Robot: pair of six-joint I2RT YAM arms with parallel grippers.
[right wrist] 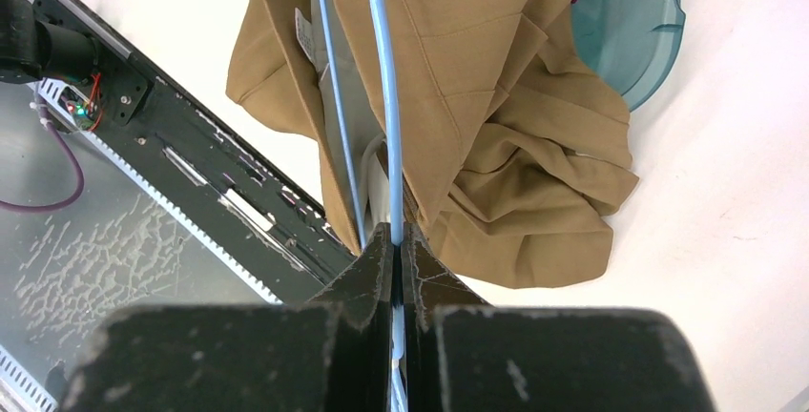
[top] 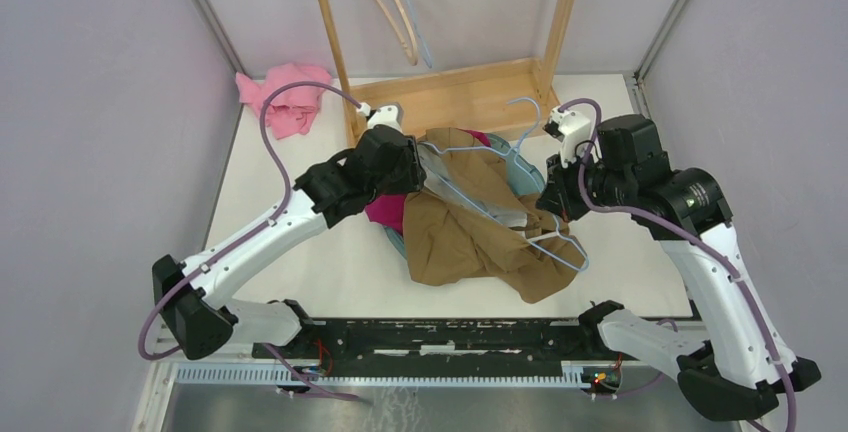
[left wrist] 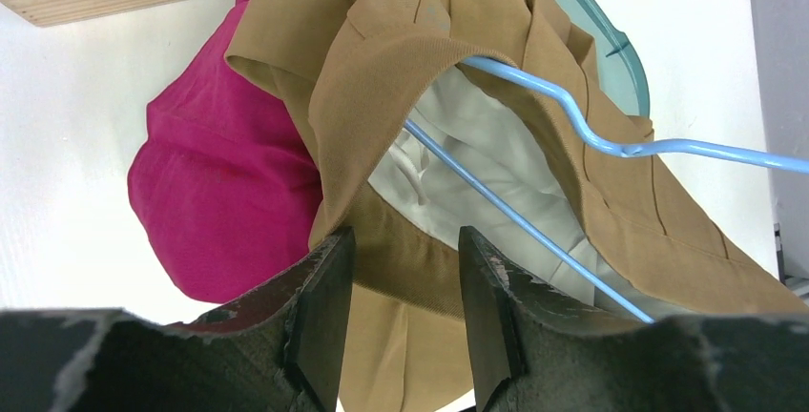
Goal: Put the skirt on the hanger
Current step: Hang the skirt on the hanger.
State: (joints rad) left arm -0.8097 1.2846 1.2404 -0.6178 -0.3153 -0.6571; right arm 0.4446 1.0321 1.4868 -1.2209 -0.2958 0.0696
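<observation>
Tan fabric skirt [top: 480, 237] lies crumpled over a teal basin and magenta cloth between our arms. At the left wrist, our left gripper [left wrist: 405, 240] stands parted at its waistband, with pale lining showing. At the right wrist, our right gripper [right wrist: 396, 238] pinches the light-blue wire hanger [right wrist: 383, 97] threaded into the skirt.
</observation>
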